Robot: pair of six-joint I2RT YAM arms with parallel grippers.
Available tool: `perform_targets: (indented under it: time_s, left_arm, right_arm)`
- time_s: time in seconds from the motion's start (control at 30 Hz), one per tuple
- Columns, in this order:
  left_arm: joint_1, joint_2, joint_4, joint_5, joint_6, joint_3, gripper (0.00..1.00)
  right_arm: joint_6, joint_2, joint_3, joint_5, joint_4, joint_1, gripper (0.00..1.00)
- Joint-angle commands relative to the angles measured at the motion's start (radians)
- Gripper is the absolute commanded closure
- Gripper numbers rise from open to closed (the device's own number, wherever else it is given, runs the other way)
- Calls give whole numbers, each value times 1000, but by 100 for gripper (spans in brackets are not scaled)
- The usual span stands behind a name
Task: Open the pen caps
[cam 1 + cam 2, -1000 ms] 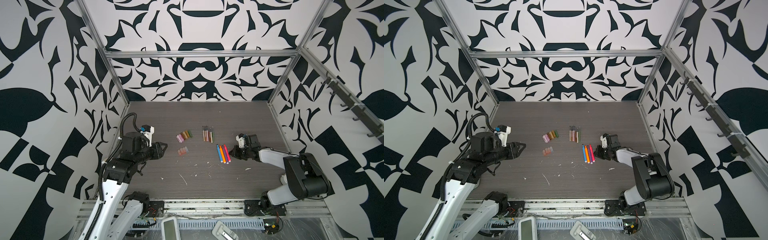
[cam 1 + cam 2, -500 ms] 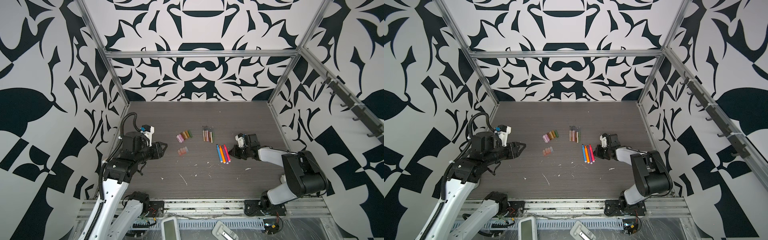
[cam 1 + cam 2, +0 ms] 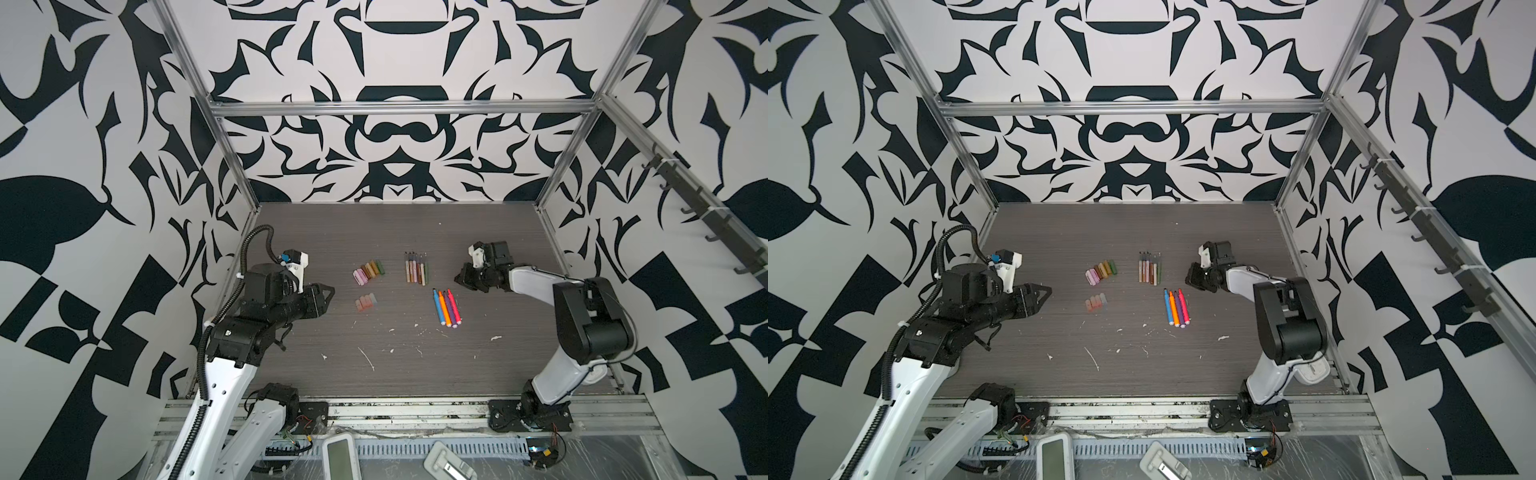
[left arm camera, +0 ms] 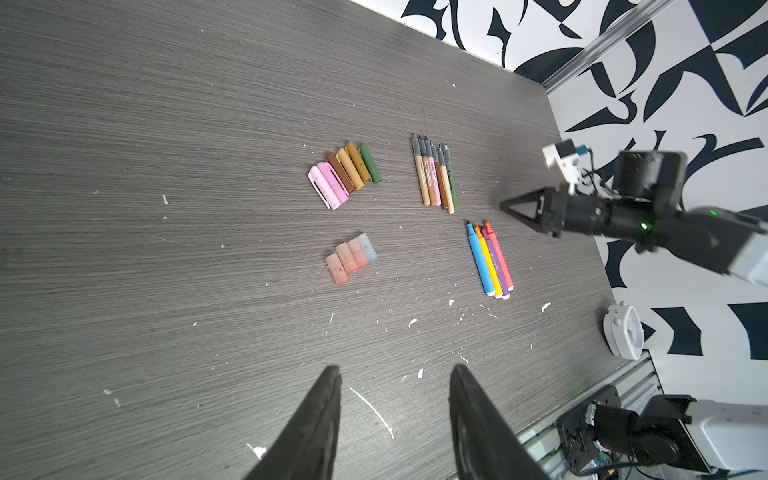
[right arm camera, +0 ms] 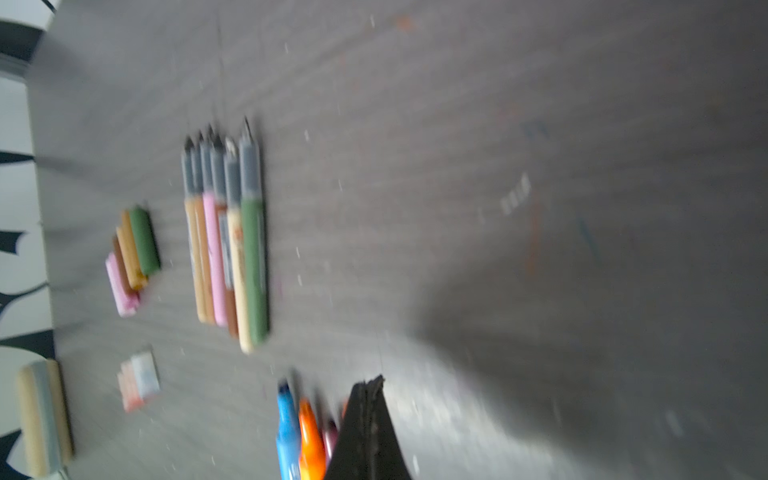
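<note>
Black-and-white patterned walls enclose a dark grey wood-grain table on three sides. From the near edge, the left arm leans in along the left edge of the surface and the right arm folds in from the right edge. The left gripper hangs over the left part of the surface, well apart from everything lying there, with its jaws spread and nothing between them. The right gripper sits low between the pens and the right edge, its jaws pressed together on nothing; whether it touches the surface cannot be told. Four thick pens in blue, orange, purple and pink lie side by side just right of the middle, toward the near edge, with their tips bare. Beyond them, about at the centre, six thin pens in gold, brown, pink and green lie in a tight row, with grey necks and bare tips pointing to the far edge. Left of that row, well apart from it, the opaque caps in pink, brown, gold and green lie fanned and touching. Four translucent caps in pale red and blue form a small cluster just nearer the near edge. White flecks are scattered toward the near edge.
</note>
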State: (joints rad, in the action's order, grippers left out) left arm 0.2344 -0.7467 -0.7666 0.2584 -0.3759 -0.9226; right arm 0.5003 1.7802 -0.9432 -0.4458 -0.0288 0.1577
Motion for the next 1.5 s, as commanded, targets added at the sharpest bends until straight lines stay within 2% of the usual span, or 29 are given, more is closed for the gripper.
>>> perform_targets:
  time_s: [0.0, 0.33, 0.6, 0.97, 1.47]
  left_arm:
    - [-6, 9, -5, 10, 11, 13, 54]
    - [-30, -9, 3, 46, 11, 14, 54]
    - [-73, -26, 12, 96, 7, 18, 55]
    - [-77, -23, 13, 103, 3, 21, 55]
    - [-76, -11, 13, 104, 5, 21, 55]
  right_arm:
    - [89, 99, -51, -80, 96, 1, 100]
    - [138, 255, -104, -168, 189, 3, 100]
    - [141, 285, -112, -231, 222, 17, 100]
    - [58, 311, -212, -166, 61, 85, 100]
    - [56, 312, -221, -137, 37, 91, 100]
